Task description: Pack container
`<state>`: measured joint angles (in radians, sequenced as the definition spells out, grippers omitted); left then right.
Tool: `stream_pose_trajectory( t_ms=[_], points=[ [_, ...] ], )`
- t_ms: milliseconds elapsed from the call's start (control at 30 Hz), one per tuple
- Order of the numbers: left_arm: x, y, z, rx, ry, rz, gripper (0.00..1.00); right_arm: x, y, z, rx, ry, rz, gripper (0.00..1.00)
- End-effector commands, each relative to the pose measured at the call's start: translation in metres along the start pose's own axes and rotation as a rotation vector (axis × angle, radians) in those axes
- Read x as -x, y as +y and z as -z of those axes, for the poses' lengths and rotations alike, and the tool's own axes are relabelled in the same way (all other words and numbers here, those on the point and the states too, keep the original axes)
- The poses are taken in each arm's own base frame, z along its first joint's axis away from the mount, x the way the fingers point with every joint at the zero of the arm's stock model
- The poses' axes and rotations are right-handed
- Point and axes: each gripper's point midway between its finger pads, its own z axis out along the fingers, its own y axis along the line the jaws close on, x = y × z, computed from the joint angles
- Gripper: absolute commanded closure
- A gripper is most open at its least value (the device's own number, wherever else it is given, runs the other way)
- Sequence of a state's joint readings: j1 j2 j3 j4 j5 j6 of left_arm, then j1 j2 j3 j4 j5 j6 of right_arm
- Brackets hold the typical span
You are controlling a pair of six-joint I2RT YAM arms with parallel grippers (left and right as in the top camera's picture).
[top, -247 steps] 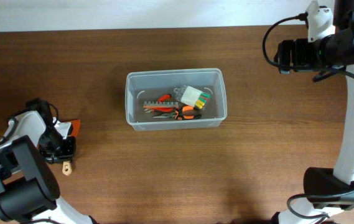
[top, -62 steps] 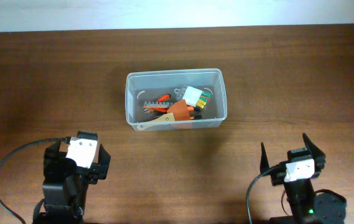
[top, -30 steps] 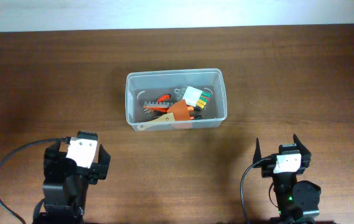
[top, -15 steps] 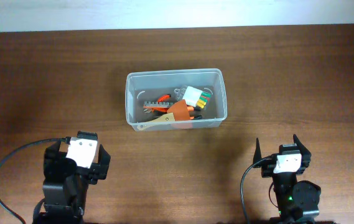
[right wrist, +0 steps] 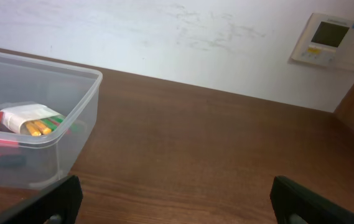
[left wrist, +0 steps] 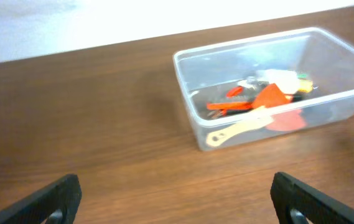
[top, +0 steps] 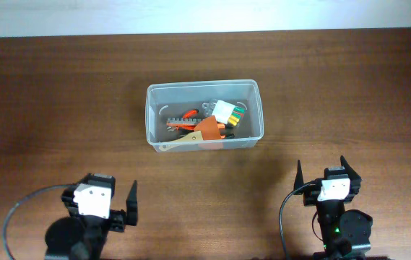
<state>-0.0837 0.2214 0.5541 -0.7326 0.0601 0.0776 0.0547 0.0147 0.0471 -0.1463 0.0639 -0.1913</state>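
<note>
Overhead, one container (top: 148, 115), small items (top: 212, 124) inside, two tools, left tool (left wrist: 175, 183) spread, right tool (top: 321, 165) spread

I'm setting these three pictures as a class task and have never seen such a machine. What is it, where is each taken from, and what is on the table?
These are two robot arms at a wooden table, each ending in a two-finger gripper. One picture looks straight down from above; the other two come from wrist cameras, so the black tips at their bottom corners are the robot's own fingers. The left gripper and right gripper are both open and hold nothing. On the table stands a clear plastic container with small hand tools inside.
</note>
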Motion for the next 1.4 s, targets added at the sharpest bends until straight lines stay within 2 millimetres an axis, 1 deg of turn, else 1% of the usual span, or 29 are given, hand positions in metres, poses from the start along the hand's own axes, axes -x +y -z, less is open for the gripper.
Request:
stream_pose_trajectory(
  t_ms=[0, 67, 167, 267, 333, 367, 467, 633, 700, 800, 1367],
  points=[
    [-0.019, -0.013, -0.012, -0.07, -0.032, 0.083, 0.01, -0.002, -0.004, 0.0, -0.022, 0.001, -0.007, 0.02],
    [-0.017, -0.01, -0.019, -0.057, -0.096, 0.077, 0.01, -0.002, -0.004, 0.0, -0.022, 0.001, -0.007, 0.01],
    [-0.001, 0.002, -0.03, 0.008, -0.239, 0.071, 0.01, -0.002, -0.004, 0.0, -0.022, 0.001, -0.007, 0.01],
    [0.015, 0.014, -0.035, 0.074, -0.376, 0.073, 0.01, -0.002, -0.004, 0.0, -0.022, 0.001, -0.007, 0.01],
    [0.017, 0.018, -0.037, 0.099, -0.429, 0.077, 0.01, -0.002, -0.004, 0.0, -0.022, 0.001, -0.007, 0.01],
    [0.017, 0.019, -0.039, 0.104, -0.449, 0.077, 0.01, -0.002, -0.004, 0.0, -0.022, 0.001, -0.007, 0.01],
    [0.003, 0.02, -0.048, 0.109, -0.446, 0.078, 0.01, -0.002, -0.004, 0.0, -0.022, 0.001, -0.007, 0.02],
    [-0.024, 0.008, -0.059, 0.051, -0.366, 0.064, 0.01, -0.002, -0.004, 0.0, -0.022, 0.001, -0.007, 0.01],
    [-0.032, -0.003, -0.063, -0.003, -0.33, -0.001, 0.01, -0.002, -0.004, 0.0, -0.022, 0.001, -0.007, 0.01],
    [-0.031, -0.011, -0.062, -0.042, -0.338, -0.065, 0.01, -0.002, -0.004, 0.0, -0.022, 0.001, -0.007, 0.01],
    [-0.03, -0.012, -0.062, -0.051, -0.339, -0.051, 0.01, -0.002, -0.004, 0.0, -0.022, 0.001, -0.007, 0.01]
  ],
)
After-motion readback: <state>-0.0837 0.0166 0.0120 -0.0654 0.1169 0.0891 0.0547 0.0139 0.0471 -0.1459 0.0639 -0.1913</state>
